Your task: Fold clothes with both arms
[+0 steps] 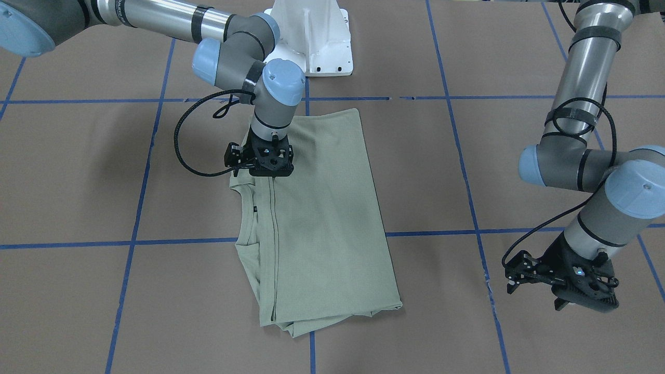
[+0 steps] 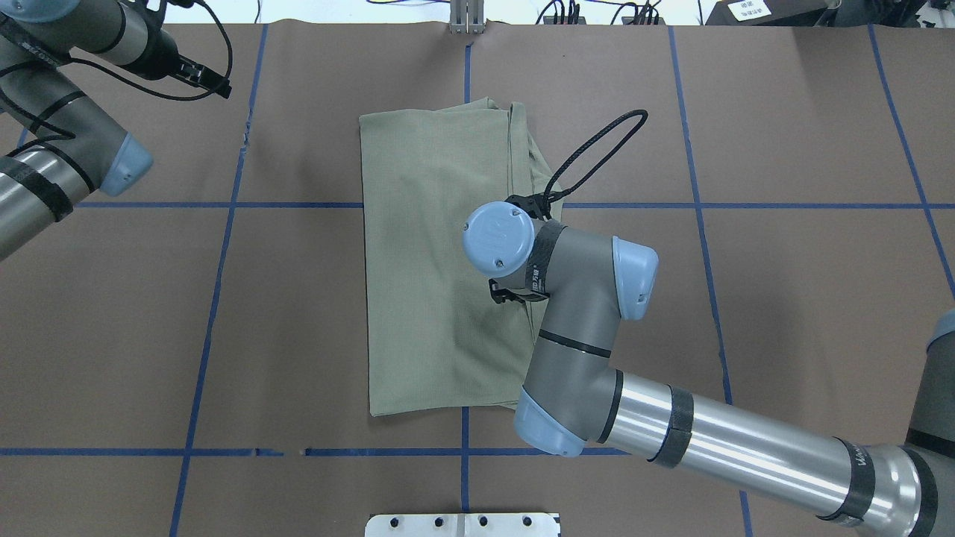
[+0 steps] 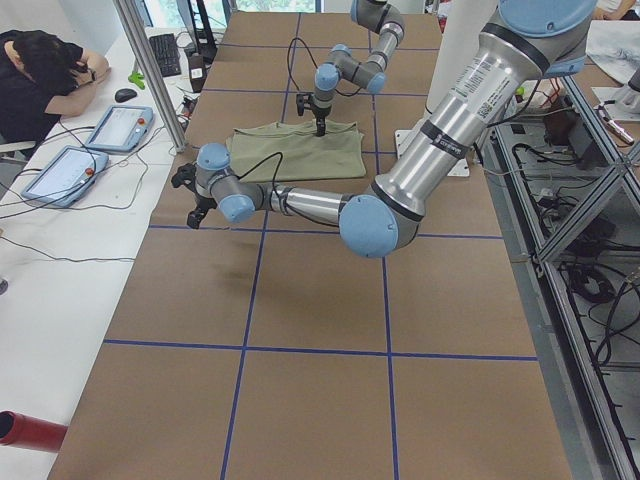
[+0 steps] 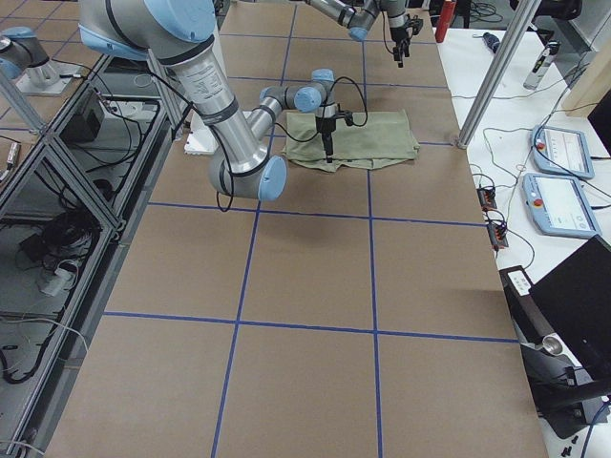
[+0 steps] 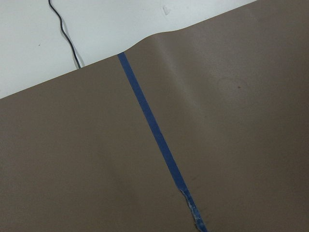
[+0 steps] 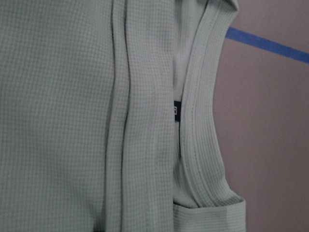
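As the front-facing camera looked steeply down, the shirt [image 1: 327,208] lay folded lengthwise into one long panel in the middle of the brown table [image 1: 78,171], with its round neck on the robot's right side. The right gripper [image 1: 270,169] pointed straight down over the shirt's right edge, just nearer the white pedestal [image 1: 311,36] than the neck. Its own mount hid the fingertips, so I could not tell whether they were apart or together. The left gripper [image 1: 566,296] hung over bare paper, well apart from the shirt on the robot's left and far from the pedestal, and its jaws were wide open.

From overhead, the right arm's wrist covered its gripper above the shirt.

Both side views showed that gripper upright over the shirt, but too small to tell whether it touched the cloth.

The left wrist camera saw only brown paper, a strip of blue tape [image 5: 154,135] and a black cable [image 5: 65,36] on a white surface beyond.

The right wrist camera looked closely at the ribbed neckband [image 6: 200,121], the black neck label [image 6: 176,110] and folded edges running beside them.
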